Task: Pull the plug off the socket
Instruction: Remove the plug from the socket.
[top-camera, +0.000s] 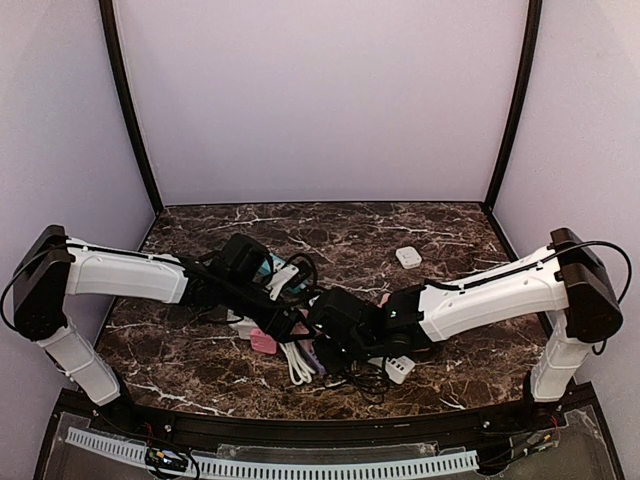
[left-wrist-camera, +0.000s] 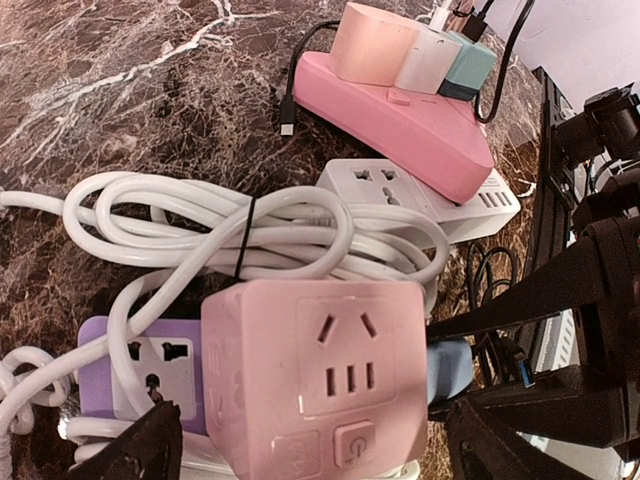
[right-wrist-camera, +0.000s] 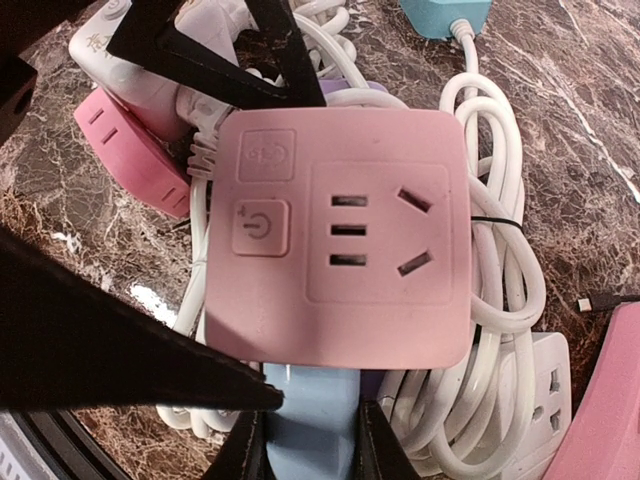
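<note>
While left jaws clamp the smooth pink cube socket (right-wrist-camera: 340, 235), right jaws pinch its rounded blue plug (right-wrist-camera: 310, 425).

The table (left-wrist-camera: 120, 90) was dark brown marble with white veins, and the cube socket (left-wrist-camera: 315, 385) in the lower middle of the left wrist frame was pale pink, with a light blue plug (left-wrist-camera: 450, 370) at its right side. Left of the cube a power strip (left-wrist-camera: 105, 365) was purple with a white face, the coiled cable (left-wrist-camera: 190, 215) above was white with a thin black tie (left-wrist-camera: 243, 245), and the flat strip (left-wrist-camera: 400, 115) at the upper right was a stronger pink, carrying a peach adapter (left-wrist-camera: 368, 40), a white adapter (left-wrist-camera: 425, 62) and a teal adapter (left-wrist-camera: 466, 68). In the top view the walls (top-camera: 320, 100) were pale lilac.
</note>
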